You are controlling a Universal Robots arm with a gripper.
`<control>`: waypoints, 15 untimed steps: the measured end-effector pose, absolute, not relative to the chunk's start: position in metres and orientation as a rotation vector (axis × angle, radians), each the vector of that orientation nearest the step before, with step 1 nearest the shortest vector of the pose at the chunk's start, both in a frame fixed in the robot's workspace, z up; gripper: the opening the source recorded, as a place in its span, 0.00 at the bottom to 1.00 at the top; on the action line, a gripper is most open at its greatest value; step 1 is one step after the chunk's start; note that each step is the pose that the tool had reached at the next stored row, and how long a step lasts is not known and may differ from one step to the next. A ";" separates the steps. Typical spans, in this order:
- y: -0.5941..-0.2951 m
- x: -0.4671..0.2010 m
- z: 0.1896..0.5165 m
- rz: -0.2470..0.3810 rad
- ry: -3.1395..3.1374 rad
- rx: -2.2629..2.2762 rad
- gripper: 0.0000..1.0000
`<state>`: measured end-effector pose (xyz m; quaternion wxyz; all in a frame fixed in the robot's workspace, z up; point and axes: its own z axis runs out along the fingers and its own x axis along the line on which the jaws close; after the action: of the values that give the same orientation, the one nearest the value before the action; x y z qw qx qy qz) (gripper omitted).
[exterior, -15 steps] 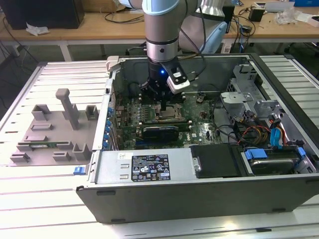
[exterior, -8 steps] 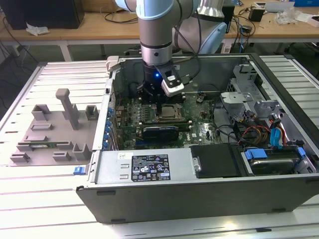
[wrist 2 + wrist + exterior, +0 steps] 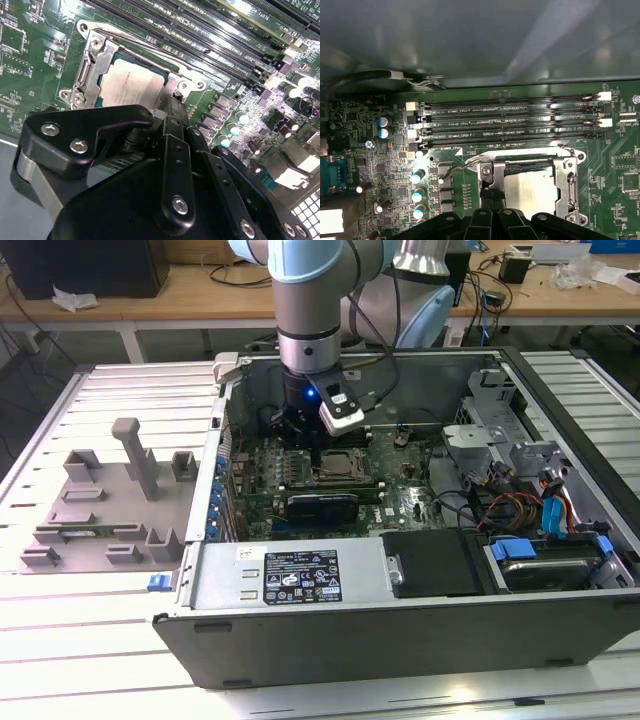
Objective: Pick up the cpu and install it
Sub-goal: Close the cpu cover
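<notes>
In the exterior view, the pale blue and grey robot arm (image 3: 310, 300) reaches down into an open dark grey metal computer case (image 3: 300, 630) that lies on the pale slatted tabletop (image 3: 100, 660). Its black tool (image 3: 322, 445) hangs low over the green motherboard (image 3: 400, 500), at the socket. A grey plastic fixture tray (image 3: 100, 510) sits on the tabletop well apart, toward the exterior view's left.

In the second wrist view, the cpu (image 3: 131, 85), a small flat square chip with a pale silver metal top, lies inside the bright steel socket frame (image 3: 95, 60), which runs around its edges. The tool's black body covers the chip's near side, and its tip comes down just beside the frame. The tool is together, with nothing held in it.

In the first wrist view, the cpu (image 3: 535, 190) looks level in the frame, and the long dark memory slots (image 3: 510, 120) run parallel just beyond it.

As I judge it, the chip is seated or nearly so. Doing this well means keeping it flat and square to the frame, with no sideways nudge and little downward force.

The exterior view alone gives the tray and the case layout. The second wrist view gives the tool's closeness to the frame. The first wrist view gives how squarely the chip sits in its frame.
</notes>
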<state>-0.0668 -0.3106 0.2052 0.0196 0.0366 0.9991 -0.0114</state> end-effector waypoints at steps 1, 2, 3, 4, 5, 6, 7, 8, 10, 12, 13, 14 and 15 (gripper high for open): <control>-0.311 -0.066 0.205 -0.035 3.100 0.114 0.11; -0.311 -0.066 0.205 -0.035 3.100 0.114 0.11; -0.311 -0.065 0.205 -0.035 3.100 0.114 0.11; -0.311 -0.064 0.205 -0.035 3.100 0.114 0.11; -0.311 -0.063 0.205 -0.035 3.100 0.114 0.11; -0.311 -0.061 0.205 -0.035 3.100 0.114 0.11; -0.311 -0.060 0.205 -0.035 3.100 0.114 0.11; -0.311 -0.059 0.205 -0.035 3.100 0.114 0.11; -0.312 -0.054 0.205 -0.035 3.100 0.114 0.11; -0.312 -0.051 0.205 -0.034 3.099 0.113 0.11; -0.312 -0.051 0.205 -0.034 3.099 0.113 0.11; -0.312 -0.051 0.205 -0.035 3.100 0.114 0.11; -0.312 -0.050 0.205 -0.034 3.100 0.114 0.11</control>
<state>-0.0498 -0.3119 0.2050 0.0199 0.0366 0.9991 -0.0111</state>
